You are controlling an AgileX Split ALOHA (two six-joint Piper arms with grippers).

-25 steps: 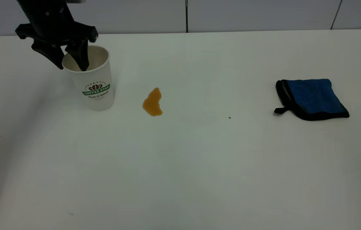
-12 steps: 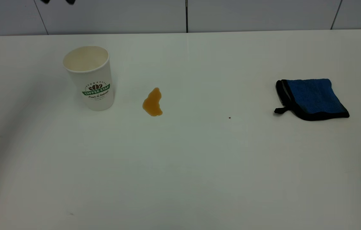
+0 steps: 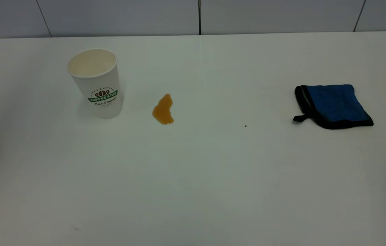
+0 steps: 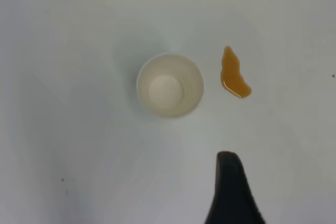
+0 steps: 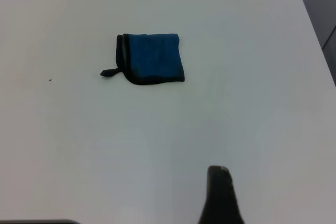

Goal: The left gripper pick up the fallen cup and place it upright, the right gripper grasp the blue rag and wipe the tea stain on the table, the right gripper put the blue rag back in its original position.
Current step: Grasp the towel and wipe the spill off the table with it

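White cup stood upright on the table; left hand had released it and risen, grip unreadable. Blue rag awaited the right hand, grip unreadable too.

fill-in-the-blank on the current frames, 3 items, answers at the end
1. The cup stands ____ on the table.
2. The amber stain lies between the cup and the ____ rag.
3. In the left wrist view, the cup's inside looks ____ of liquid.

Answers: upright; blue; empty
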